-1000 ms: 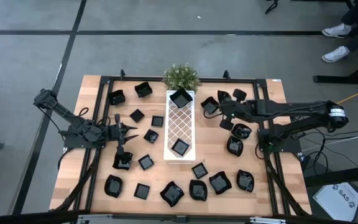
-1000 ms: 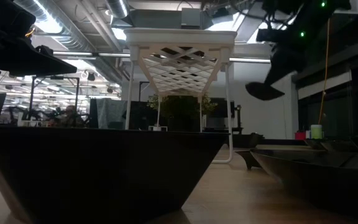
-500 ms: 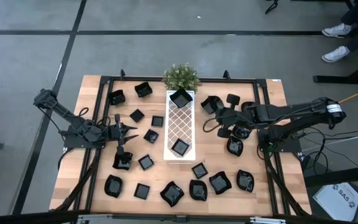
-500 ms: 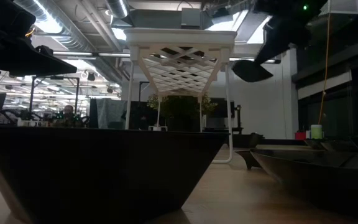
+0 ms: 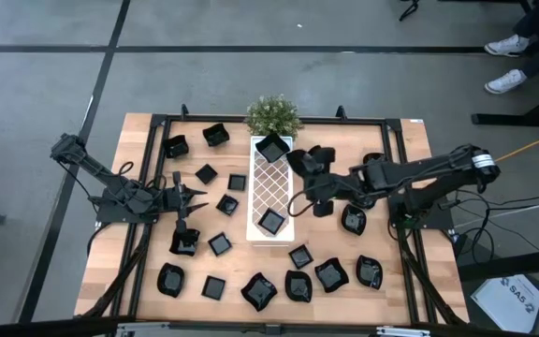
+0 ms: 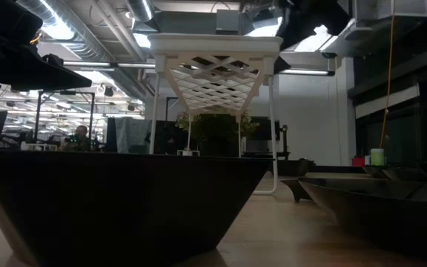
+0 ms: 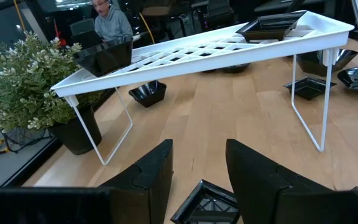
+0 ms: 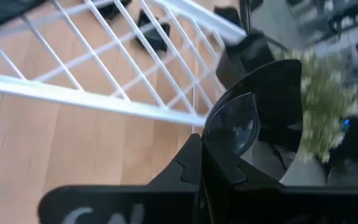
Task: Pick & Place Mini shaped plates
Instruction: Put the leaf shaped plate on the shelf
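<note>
Many mini shaped plates, small glossy black dishes, lie scattered on the wooden table [image 5: 148, 271]. Two more sit on the long white lattice tray [image 5: 269, 187], one at its far end [image 5: 272, 147] and one at its near end [image 5: 270, 221]. My right gripper [image 5: 307, 178] reaches in from the table's right and is shut on a round-rimmed plate [image 8: 253, 118] beside the tray's right edge. My left gripper [image 7: 197, 168] waits open at the table's left, low over a square plate [image 7: 207, 202]. My right gripper pinches the plate's rim [image 8: 219, 146] between its two shut fingers. The fingers slant down from the table's right side. The plate is lifted clear and stands tilted on edge beyond the fingertips, beside the tray's right edge.
A small green potted plant [image 5: 272, 114] stands at the tray's far end. Several plates lie in a row along the near edge [image 5: 298, 284] and others right of the tray [image 5: 354, 220]. A dark frame [image 5: 157, 122] borders the table.
My right gripper has gone toward the table's left, up and over to the white tray's right edge, rolling as it went. The plate it holds has come along, lifted clear of the table.
</note>
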You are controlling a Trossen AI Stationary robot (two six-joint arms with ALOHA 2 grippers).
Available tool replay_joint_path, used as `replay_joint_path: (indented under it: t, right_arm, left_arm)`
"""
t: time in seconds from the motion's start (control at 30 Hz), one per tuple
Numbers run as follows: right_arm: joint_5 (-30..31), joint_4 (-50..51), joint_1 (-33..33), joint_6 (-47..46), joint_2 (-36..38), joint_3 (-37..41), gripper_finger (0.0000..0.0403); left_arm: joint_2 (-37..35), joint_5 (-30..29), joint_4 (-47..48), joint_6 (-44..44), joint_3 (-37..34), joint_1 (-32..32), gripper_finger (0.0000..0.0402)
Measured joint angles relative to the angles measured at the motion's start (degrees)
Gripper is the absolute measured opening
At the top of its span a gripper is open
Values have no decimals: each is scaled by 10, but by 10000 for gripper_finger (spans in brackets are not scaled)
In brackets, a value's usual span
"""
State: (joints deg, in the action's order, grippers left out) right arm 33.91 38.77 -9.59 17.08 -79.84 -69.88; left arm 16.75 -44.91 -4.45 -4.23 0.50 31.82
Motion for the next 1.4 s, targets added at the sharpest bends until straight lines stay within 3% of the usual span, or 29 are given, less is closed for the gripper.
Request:
replay_joint_path:
  t: [0.7, 1.4]
  right_arm:
    - [-115, -112, -23, 250, -100, -34, 7]
    - [-115, -110, -6, 220, -121, -34, 27]
  left_arm:
    - [0, 0, 0, 0, 0, 0, 143]
    - [0, 0, 0, 0, 0, 0, 143]
